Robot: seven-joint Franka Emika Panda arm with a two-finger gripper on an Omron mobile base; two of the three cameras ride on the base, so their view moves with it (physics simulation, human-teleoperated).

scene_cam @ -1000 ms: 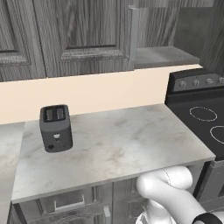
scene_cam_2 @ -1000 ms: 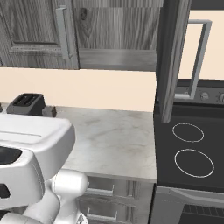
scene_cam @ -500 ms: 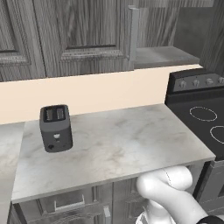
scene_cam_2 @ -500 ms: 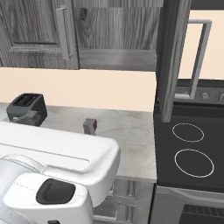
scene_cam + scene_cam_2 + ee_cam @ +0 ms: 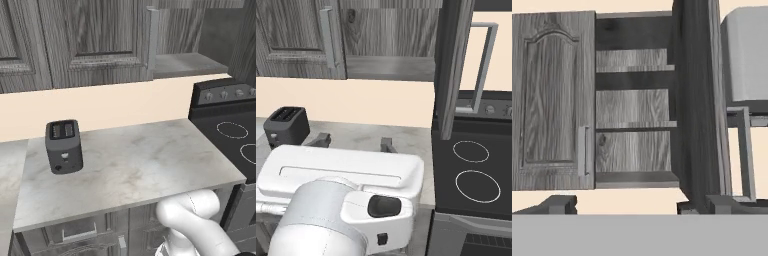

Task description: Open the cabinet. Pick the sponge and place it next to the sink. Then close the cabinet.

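Nearest in the right base view, the gripper sat low over the counter, its two fingers well apart, spread with nothing between them. In the hand view the fingertips rose at the bottom edge, pointed at the cabinet above and ahead.

Beyond the counter's front edge the toaster stood toward the left, the stove to the right.

Farther back, the cabinet's right door stood swung out edge-on toward the camera; the left door was shut, its handle near the middle. Three shelves lay exposed in the open half, and no sponge was visible on them. It may have sat behind the shut left door or deep on a shelf; I could not tell. So the coming move likely turned on reaching up and forward, probably leftward to that handle.
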